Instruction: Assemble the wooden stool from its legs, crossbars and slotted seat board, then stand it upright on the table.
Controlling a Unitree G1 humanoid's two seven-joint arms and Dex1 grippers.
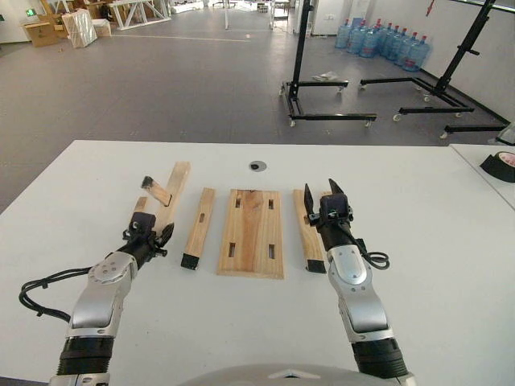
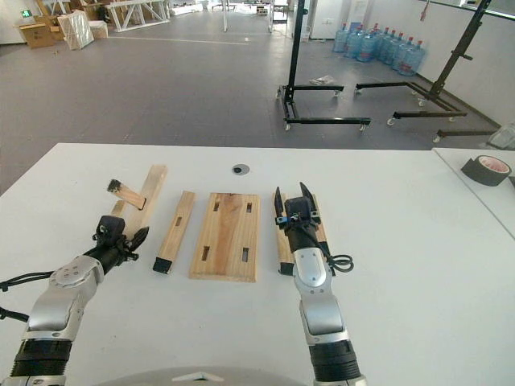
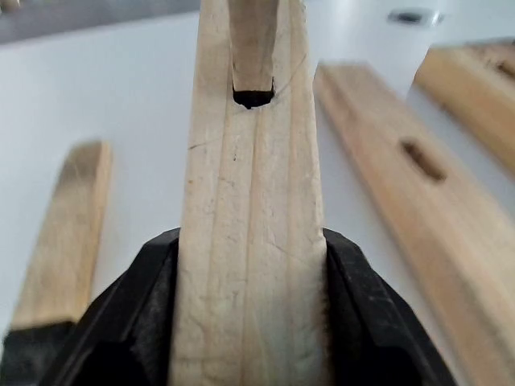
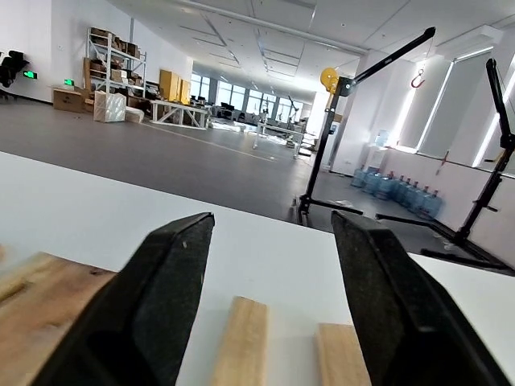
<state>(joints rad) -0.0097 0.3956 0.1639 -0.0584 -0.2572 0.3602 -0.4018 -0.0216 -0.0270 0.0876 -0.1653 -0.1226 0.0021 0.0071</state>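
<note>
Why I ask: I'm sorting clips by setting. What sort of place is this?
Probably a large workshop or warehouse-style lab hall. It has an open grey concrete floor, black wheeled steel stands, blue water jugs grouped by the wall, and cardboard boxes in the far corner.

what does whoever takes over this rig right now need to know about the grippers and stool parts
Left gripper: jaws shut on the near end of a leg.
Right gripper: jaws open, holding nothing, above the right-hand pieces.
Parts: the seat board lies flat in the middle, slots empty. A slotted leg lies to its left.
Done: one crossbar has its end in the held leg's slot.
Left: all other joints, fitting the seat board, and standing the stool upright.
</note>
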